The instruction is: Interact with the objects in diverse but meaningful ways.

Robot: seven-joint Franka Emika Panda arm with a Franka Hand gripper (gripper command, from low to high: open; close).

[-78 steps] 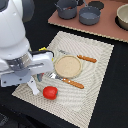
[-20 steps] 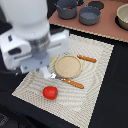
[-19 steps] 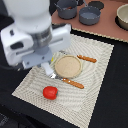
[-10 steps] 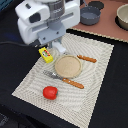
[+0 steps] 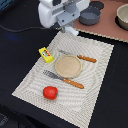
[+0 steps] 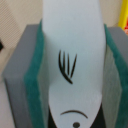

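The hand [image 6: 72, 75] is clamped on the one white fish-like piece [image 6: 75, 55], pinched between its green pads [image 6: 35, 75]. Below the hand lie one yellow packet [image 5: 46, 54] and, farther off, one red tomato [image 5: 49, 92].

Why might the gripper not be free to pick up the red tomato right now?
Probably not free: the gripper is already shut on the white fish piece. The red tomato itself lies uncovered on the placemat, nothing over it.

White arm [image 5: 56, 12] raised, fingers [image 6: 32, 75] clamped on both sides
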